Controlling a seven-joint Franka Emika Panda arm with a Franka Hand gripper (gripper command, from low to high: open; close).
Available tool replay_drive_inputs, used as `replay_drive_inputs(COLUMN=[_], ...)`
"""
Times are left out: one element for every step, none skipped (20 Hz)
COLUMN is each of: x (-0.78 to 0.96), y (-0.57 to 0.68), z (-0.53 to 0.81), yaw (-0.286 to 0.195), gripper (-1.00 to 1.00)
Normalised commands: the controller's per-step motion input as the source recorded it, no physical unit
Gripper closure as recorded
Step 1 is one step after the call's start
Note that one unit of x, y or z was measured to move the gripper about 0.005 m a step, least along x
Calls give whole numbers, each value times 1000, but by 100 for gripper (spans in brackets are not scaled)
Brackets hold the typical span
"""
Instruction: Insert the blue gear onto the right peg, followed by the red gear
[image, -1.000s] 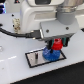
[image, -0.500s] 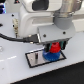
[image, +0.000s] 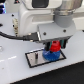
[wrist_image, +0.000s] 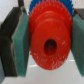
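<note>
1. Black cable (image: 14, 36) comes first as I scan from the exterior view's left; it loops in from that edge toward the arm's wrist, over the white table (image: 12, 67).
2. Moving right, I see the dark-edged silver base plate (image: 33, 59) lying flat on the table, its left part bare.
3. Toward the plate's right end sits the blue gear (image: 49, 55), low on the plate. I judge it is already on the right peg, though the peg itself is hidden from me.
4. Directly above it is the red gear (image: 55, 47), caught in the gripper (image: 55, 46). From the wrist camera the gripper (wrist_image: 47, 46) has its two pads pressed on opposite edges of the red gear (wrist_image: 48, 42), so I read it as clamped on that disc.
5. In the wrist view the blue gear (wrist_image: 46, 6) peeks out behind the red one's rim, roughly in line with it.
6. My reading of progress: the first half looks done, and the second half is underway. What remains is seating the red gear down over the blue one and letting go. Whether they touch yet I cannot tell.
7. No brand, label or writing is legible to me in either view.
</note>
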Motion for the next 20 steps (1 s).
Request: replay_drive_inputs(x=[211, 213, 197, 181, 60, 159, 131, 181, 154, 170, 212, 161, 184, 163, 113, 94, 89, 76, 208, 187], y=[-171, -143, -193, -146, -17, -73, -134, -132, -117, -112, -151, -162, -137, -111, 3, -1, 13, -125, 66, 60], z=[10, -6, -123, -111, -105, -184, -219, -268, -263, -244, -258, -267, -213, -234, -258, -357, -266, -144, 19, -135], yaw=[0, 0, 0, 0, 0, 0, 0, 0, 0, 0, 0, 0, 0, 0, 0, 0, 0, 0, 0, 0], gripper=[100, 100, 100, 100, 100, 100, 100, 100, 100, 100, 100, 100, 100, 100, 100, 100, 100, 100, 100, 100])
